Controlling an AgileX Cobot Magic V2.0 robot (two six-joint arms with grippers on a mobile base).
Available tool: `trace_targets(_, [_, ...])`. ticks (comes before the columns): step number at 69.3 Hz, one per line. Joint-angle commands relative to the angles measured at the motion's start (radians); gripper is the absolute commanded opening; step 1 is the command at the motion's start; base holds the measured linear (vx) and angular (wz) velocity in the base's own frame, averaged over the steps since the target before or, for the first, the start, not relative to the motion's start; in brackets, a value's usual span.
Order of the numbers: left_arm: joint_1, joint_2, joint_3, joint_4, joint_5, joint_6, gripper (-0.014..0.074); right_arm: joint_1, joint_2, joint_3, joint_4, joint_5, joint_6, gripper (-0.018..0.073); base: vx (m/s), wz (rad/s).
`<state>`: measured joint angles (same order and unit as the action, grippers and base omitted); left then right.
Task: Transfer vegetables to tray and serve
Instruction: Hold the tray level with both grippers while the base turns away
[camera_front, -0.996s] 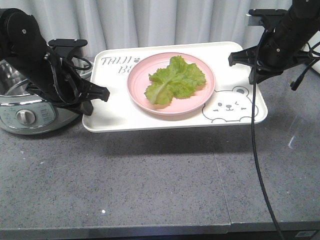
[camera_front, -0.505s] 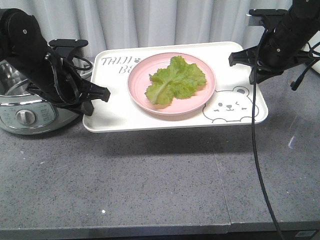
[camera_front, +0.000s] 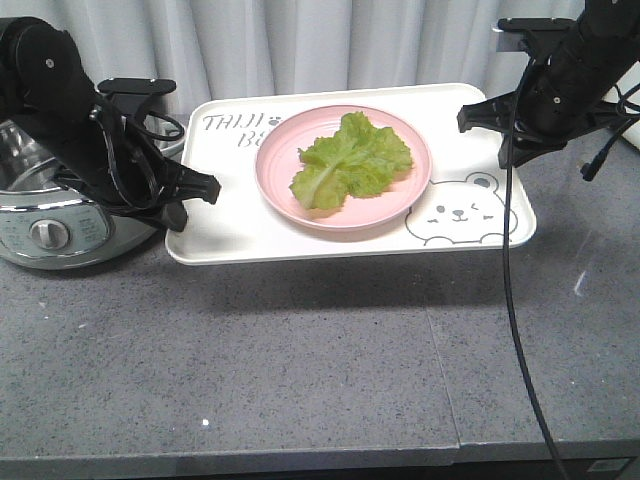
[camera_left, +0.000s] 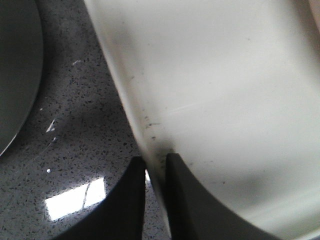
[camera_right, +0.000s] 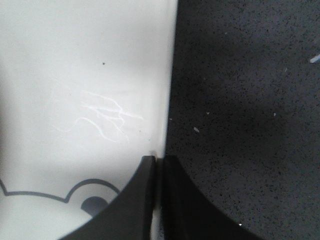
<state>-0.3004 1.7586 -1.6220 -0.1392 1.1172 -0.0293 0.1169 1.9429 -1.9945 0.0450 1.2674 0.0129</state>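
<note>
The cream-white tray (camera_front: 230, 215) hangs level above the grey counter, casting a shadow beneath it. On it stands a round pink plate (camera_front: 280, 190) holding the vegetables (camera_front: 350, 160), crinkly green lettuce leaves. My left gripper (camera_front: 195, 192) is shut on the tray's left rim; in the left wrist view the rim (camera_left: 150, 135) runs between the two fingers of that gripper (camera_left: 156, 160). At the far right edge my right gripper (camera_front: 482, 115) pinches the tray. The right wrist view shows that gripper (camera_right: 158, 159) shut on the tray's edge (camera_right: 167, 75), beside the bear print (camera_right: 75, 192).
A silver electric cooker (camera_front: 60, 230) stands at the left, close behind my left arm, and its rim (camera_left: 15, 75) shows in the left wrist view. A black cable (camera_front: 510, 280) hangs from the right arm down across the counter. Pale curtains close off the back.
The tray and both grippers have stayed where they were. Both grips are as before.
</note>
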Motion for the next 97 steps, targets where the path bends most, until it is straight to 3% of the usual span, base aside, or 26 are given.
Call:
trace_targets(1, [-0.016,-0.056,-0.034,-0.061,-0.063,0.017,-0.0006,0.008,-0.06,-0.031,0.044,0.015,-0.013,-0.0006,-0.01,-0.03])
trace_targets(97, [-0.016,-0.056,-0.034,-0.061,-0.064,0.017,-0.0006,0.008,-0.06,-0.031,0.044,0.016,-0.013,-0.0006,0.0,-0.15])
